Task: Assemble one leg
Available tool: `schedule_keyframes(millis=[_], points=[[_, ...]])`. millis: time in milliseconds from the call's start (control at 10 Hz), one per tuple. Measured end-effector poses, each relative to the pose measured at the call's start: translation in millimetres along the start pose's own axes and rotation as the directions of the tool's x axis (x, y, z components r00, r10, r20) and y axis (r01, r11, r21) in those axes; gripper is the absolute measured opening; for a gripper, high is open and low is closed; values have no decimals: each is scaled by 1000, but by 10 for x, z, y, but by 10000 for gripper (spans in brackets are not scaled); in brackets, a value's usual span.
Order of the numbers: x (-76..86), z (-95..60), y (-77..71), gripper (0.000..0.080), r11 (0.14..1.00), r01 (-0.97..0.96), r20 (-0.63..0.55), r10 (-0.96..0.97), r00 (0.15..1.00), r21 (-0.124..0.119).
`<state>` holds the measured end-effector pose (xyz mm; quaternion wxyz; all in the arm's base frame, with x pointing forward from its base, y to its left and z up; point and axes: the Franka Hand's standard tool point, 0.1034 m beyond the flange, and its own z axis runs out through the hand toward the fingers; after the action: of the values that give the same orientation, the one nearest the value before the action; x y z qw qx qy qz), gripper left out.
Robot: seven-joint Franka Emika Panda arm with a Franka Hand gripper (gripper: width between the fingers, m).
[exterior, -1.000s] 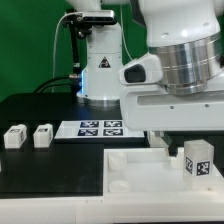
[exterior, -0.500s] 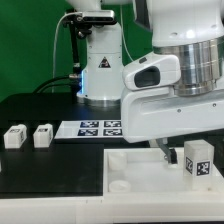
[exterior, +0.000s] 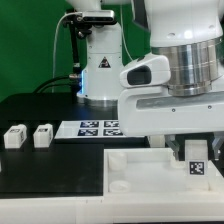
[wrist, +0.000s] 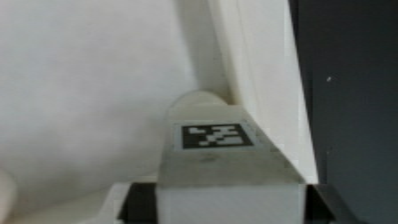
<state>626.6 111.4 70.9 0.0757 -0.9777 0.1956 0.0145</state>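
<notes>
My gripper (exterior: 196,150) is shut on a leg (exterior: 197,160), a small white block with a black-and-white tag, and holds it upright over the large white tray-like part (exterior: 135,175) at the exterior view's right. In the wrist view the leg (wrist: 214,150) sits between my two dark fingers (wrist: 137,204), over a round corner socket (wrist: 199,100) beside the tray's raised rim (wrist: 258,70). I cannot tell whether the leg touches the socket. Two more legs (exterior: 14,136) (exterior: 42,134) lie on the black table at the exterior view's left.
The marker board (exterior: 98,127) lies flat on the black table (exterior: 50,155) behind the tray. A white robot base (exterior: 98,70) stands behind it before a green backdrop. My arm's bulky body hides the exterior view's right side of the table.
My gripper with the leg has turned a little. The two loose legs have not moved.
</notes>
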Motion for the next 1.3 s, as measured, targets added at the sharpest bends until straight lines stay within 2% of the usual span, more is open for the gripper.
schedule_keyframes(millis=[100,200,300,400,500,600,800,900,1200,1300], points=[[-3,-18,-17,297,979,-202,2,202,979,-7],[-16,-12,-33,297,909,-416,-4,416,909,-11],[-19,-9,-43,297,817,-577,0,577,817,-5],[-2,-11,-31,297,685,-728,33,728,685,12],[7,-15,-19,297,590,-807,58,805,590,17],[19,-19,-2,297,548,-836,66,834,548,17],[15,2,13,297,331,-943,97,939,331,11],[9,5,10,296,303,-953,98,948,302,6],[4,7,-19,296,64,-998,105,992,62,-15],[5,2,-18,297,19,-1000,97,995,18,-19]])
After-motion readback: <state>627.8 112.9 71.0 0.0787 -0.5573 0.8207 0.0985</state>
